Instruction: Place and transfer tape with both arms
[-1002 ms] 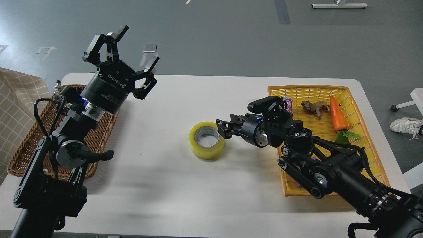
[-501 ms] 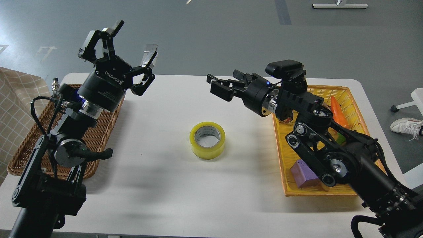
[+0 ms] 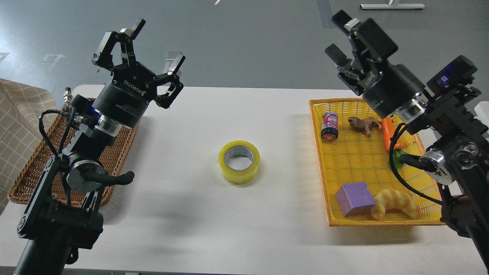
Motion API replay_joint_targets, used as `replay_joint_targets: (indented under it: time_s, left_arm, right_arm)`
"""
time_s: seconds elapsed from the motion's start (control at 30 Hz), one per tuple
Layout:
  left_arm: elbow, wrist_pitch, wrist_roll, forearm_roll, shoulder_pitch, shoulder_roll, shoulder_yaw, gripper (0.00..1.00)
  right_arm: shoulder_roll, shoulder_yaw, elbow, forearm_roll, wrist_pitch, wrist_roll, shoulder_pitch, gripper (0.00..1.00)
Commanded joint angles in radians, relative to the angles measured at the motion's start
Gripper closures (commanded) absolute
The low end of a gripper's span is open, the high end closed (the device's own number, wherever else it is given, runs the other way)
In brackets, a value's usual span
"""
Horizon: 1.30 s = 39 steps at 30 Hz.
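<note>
The tape lies flat on its side in the middle of the white table, core opening facing up, and nothing is touching it. It sits well below and well off to the inner side of both tools, about midway between them.

The left gripper is held high above the far end of the brown wicker basket, fingers spread wide and pointing up and away, with nothing between them. The right gripper is raised above the far end of the yellow basket, also tilted upward; its two fingers stand apart and hold nothing. Under and behind the right tool the yellow basket holds a small can, a toy animal, a carrot, a purple cube and a croissant.

As I read it, the roll's place on the middle of the table makes this the handover point of the job: the tape is set where either arm can reach, and the pick-up by the left arm looks like the step in hand, though no reach is under way in this view.

The next move calls for the left gripper to tip over from its upward pose, swing inward and down toward the roll, and come in with fingers wide enough to span the wall of the ring, one finger inside the core and one outside, or across the whole roll. The right arm should stay up, clear of that path.
</note>
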State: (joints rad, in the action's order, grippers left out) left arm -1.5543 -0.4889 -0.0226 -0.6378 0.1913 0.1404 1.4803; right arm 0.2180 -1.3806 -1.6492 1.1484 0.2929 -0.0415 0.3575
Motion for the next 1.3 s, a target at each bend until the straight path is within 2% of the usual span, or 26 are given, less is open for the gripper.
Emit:
replay_joint_targets:
  time_s: [0.0, 0.1, 0.13, 0.2, 0.3, 0.37, 0.43, 0.53, 0.77, 0.9, 1.03, 1.07, 1.14, 1.27]
  left_arm:
    - [-0.015, 0.0, 0.0, -0.011, -0.006, 0.001, 0.0, 0.02]
    - [-0.065, 0.0, -0.016, -0.037, -0.036, 0.011, 0.0, 0.02]
    - [-0.088, 0.0, -0.034, -0.064, -0.047, 0.016, 0.0, 0.02]
    - [-0.109, 0.0, -0.065, -0.155, -0.047, 0.01, 0.002, 0.02]
    - [-0.156, 0.028, -0.083, -0.34, -0.041, 0.008, 0.002, 0.02]
    - [-0.211, 0.081, -0.08, -0.504, -0.033, 0.025, -0.002, 0.02]
    - [-0.21, 0.078, -0.065, -0.575, -0.018, 0.037, -0.002, 0.02]
    - [-0.208, 0.082, 0.025, -0.702, 0.017, 0.1, -0.049, 0.02]
    - [-0.198, 0.099, 0.024, -0.917, 0.016, 0.139, -0.159, 0.02]
    - [-0.182, 0.119, 0.023, -1.207, 0.011, 0.127, -0.21, 0.02]
    - [-0.126, 0.212, 0.001, -1.446, 0.033, 0.136, -0.336, 0.02]
    - [-0.125, 0.213, 0.001, -1.447, 0.033, 0.136, -0.336, 0.02]
    - [-0.083, 0.284, 0.001, -1.544, 0.06, 0.139, -0.421, 0.02]
    - [0.017, 0.413, 0.0, -1.544, 0.082, 0.134, -0.538, 0.03]
  right_arm:
    - [-0.006, -0.087, -0.026, -0.056, 0.003, -0.004, -0.069, 0.0]
    - [-0.032, -0.144, -0.069, -0.148, 0.038, -0.008, -0.121, 0.0]
    - [-0.032, -0.149, -0.073, -0.154, 0.046, -0.008, -0.133, 0.0]
    - [-0.032, -0.152, -0.078, -0.154, 0.048, -0.006, -0.146, 0.0]
    - [-0.032, -0.153, -0.078, -0.156, 0.048, -0.006, -0.149, 0.0]
    - [-0.039, -0.166, -0.083, -0.159, 0.046, -0.006, -0.15, 0.0]
    - [-0.049, -0.172, -0.083, -0.159, 0.046, -0.003, -0.149, 0.0]
    - [-0.066, -0.181, -0.083, -0.159, 0.046, 0.0, -0.15, 0.0]
    - [-0.095, -0.18, -0.083, -0.159, 0.048, 0.009, -0.135, 0.0]
    - [-0.094, -0.181, -0.083, -0.159, 0.046, 0.055, -0.088, 0.0]
    - [-0.095, -0.175, -0.081, -0.161, 0.051, 0.075, -0.078, 0.0]
    - [-0.095, -0.175, -0.081, -0.161, 0.051, 0.075, -0.078, 0.0]
    - [-0.097, -0.173, -0.081, -0.161, 0.051, 0.075, -0.074, 0.0]
    - [-0.097, -0.175, -0.081, -0.162, 0.051, 0.075, -0.054, 0.0]
